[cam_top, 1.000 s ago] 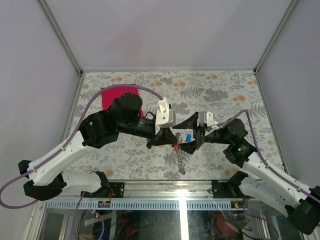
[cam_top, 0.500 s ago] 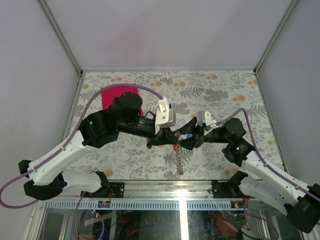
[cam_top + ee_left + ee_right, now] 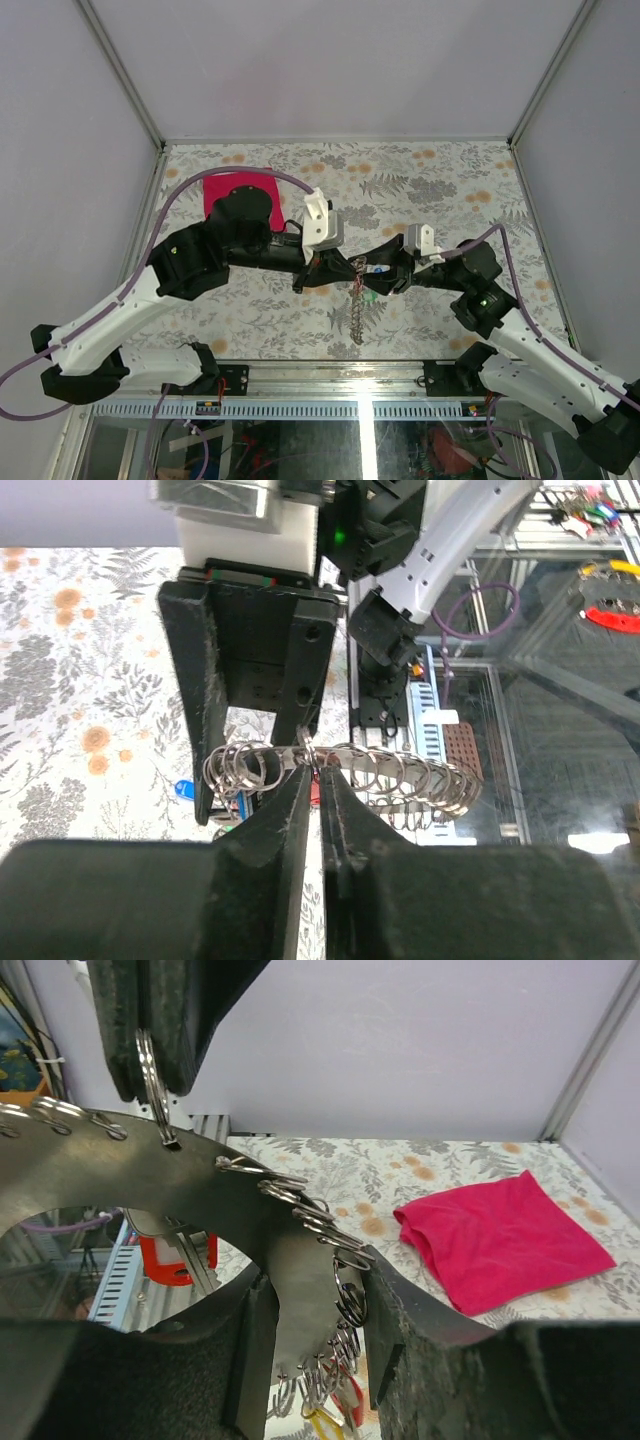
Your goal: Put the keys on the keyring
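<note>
The keyring (image 3: 358, 315) hangs edge-on above the table between both grippers. It is a flat grey band (image 3: 300, 1260) edged with many small split rings (image 3: 400, 770). My left gripper (image 3: 315, 765) (image 3: 340, 270) is shut on one small split ring (image 3: 150, 1060) at the band's edge. My right gripper (image 3: 315, 1275) (image 3: 378, 278) has its jaws pressed on both sides of the band. Keys hang from the ring: a red tag (image 3: 175, 1260), a yellow head (image 3: 325, 1425), and a blue head (image 3: 183, 790).
A magenta cloth (image 3: 240, 190) (image 3: 500, 1235) lies on the floral table at the back left, partly under my left arm. Grey walls close in the table on three sides. A metal rail (image 3: 340, 375) runs along the near edge.
My right gripper has closed from wide open onto the keyring band. Both wrists have shifted slightly, and the blue key head between the right fingers is now partly covered.
</note>
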Motion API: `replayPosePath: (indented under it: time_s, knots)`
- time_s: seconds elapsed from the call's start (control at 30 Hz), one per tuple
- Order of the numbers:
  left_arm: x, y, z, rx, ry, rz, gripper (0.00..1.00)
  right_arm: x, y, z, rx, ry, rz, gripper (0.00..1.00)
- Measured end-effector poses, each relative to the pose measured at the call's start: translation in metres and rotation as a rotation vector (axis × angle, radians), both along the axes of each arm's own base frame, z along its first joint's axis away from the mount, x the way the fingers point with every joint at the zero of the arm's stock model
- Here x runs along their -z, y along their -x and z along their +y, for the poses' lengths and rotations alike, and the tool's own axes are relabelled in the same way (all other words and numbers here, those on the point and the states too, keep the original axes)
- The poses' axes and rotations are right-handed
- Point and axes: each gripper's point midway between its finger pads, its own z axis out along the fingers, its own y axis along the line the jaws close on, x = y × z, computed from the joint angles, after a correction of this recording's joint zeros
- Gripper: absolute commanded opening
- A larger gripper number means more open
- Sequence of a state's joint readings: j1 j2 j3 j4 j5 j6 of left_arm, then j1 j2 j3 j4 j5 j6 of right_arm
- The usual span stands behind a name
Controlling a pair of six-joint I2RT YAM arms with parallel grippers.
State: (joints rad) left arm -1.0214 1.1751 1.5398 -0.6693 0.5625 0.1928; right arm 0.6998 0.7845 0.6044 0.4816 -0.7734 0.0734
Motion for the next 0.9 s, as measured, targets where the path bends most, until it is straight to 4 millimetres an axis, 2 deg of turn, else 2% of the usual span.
replayPosePath:
  time_s: [0.23, 0.43, 0.63, 0.9]
  knots:
    - [-0.011, -0.008, 0.010, -0.110, 0.084, -0.005, 0.30, 0.003, -0.004, -0.003, 0.038, 0.017, -0.016, 0.26]
    - [-0.020, -0.017, 0.010, -0.180, 0.157, 0.010, 0.31, 0.006, -0.007, -0.007, 0.069, 0.030, -0.027, 0.23]
    - [-0.017, -0.016, 0.015, -0.195, 0.184, 0.008, 0.36, -0.004, -0.009, -0.015, 0.118, 0.013, -0.089, 0.20]
    - [-0.031, -0.021, 0.021, -0.233, 0.247, -0.044, 0.36, -0.018, -0.011, -0.020, 0.150, 0.012, -0.095, 0.19]
